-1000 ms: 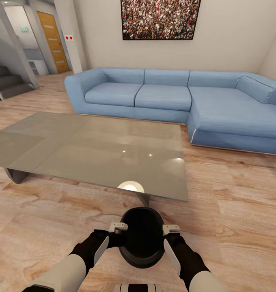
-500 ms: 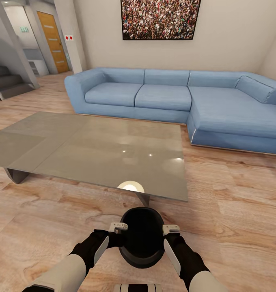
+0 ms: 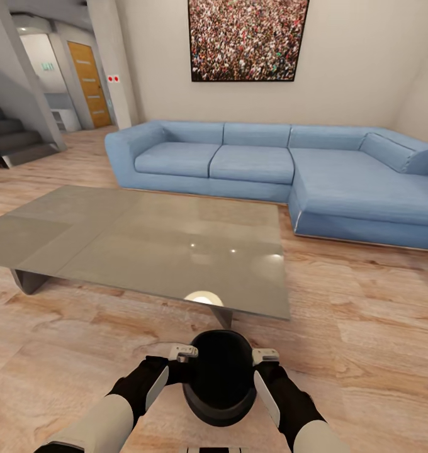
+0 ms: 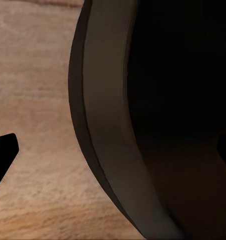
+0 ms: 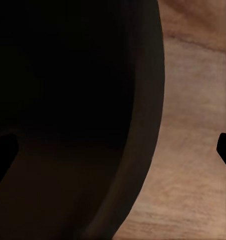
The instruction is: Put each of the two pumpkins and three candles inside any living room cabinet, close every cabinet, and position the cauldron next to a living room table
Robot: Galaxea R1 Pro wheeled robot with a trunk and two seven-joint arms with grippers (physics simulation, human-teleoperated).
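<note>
Black pot released: I've got the cauldron (image 3: 219, 376) standing on the floor in front of me, between my 2 open grippers, just short of the near edge of the glassy table (image 3: 145, 242). My left fingers (image 3: 184, 353) straddle its rim on one side and my right fingers (image 3: 265, 357) do the same on the other, 1 finger inside the mouth and 1 outside in each wrist view, so both are wide open around the cauldron's rim.

Progress check: pumpkins, candles and cabinet are nowhere in these views, so I can't say whether that part is done. The cauldron step looks close, I judge; it is already set down on the plank floor (image 3: 365, 327) beside the table.

Both forearms reach forward, elbows tucked, wrists turned inward toward each other across the pot's mouth.
</note>
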